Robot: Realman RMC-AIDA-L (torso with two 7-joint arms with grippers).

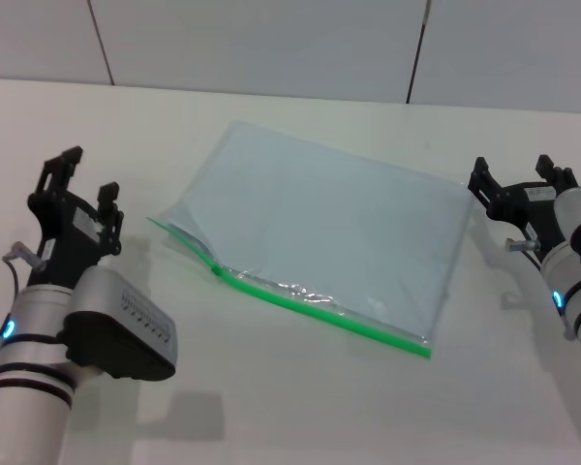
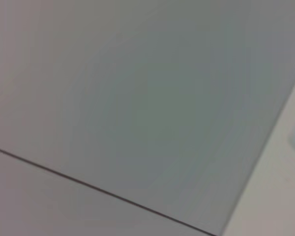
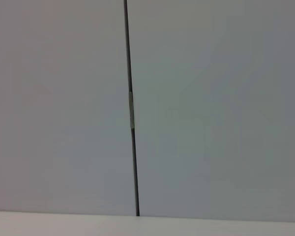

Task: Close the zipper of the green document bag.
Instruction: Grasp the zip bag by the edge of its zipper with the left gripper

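The green document bag [image 1: 339, 228] lies flat in the middle of the white table in the head view, a translucent pale blue pouch. Its zipper [image 1: 339, 313] runs as a bright green strip along the near long edge. A small green slider [image 1: 219, 270] sits toward the strip's left end, and left of it the mouth gapes with the top sheet lifted. My left gripper [image 1: 89, 174] hovers open to the left of the bag, apart from it. Off the bag's right corner, my right gripper [image 1: 513, 167] is open and holds nothing. Both wrist views show mostly wall.
The white table [image 1: 300, 407] stretches bare in front of the bag. A grey panelled wall [image 1: 271, 44] with dark seams stands behind the table's far edge. The left wrist view shows a wall panel [image 2: 137, 98] and the right wrist view a vertical seam [image 3: 131, 108].
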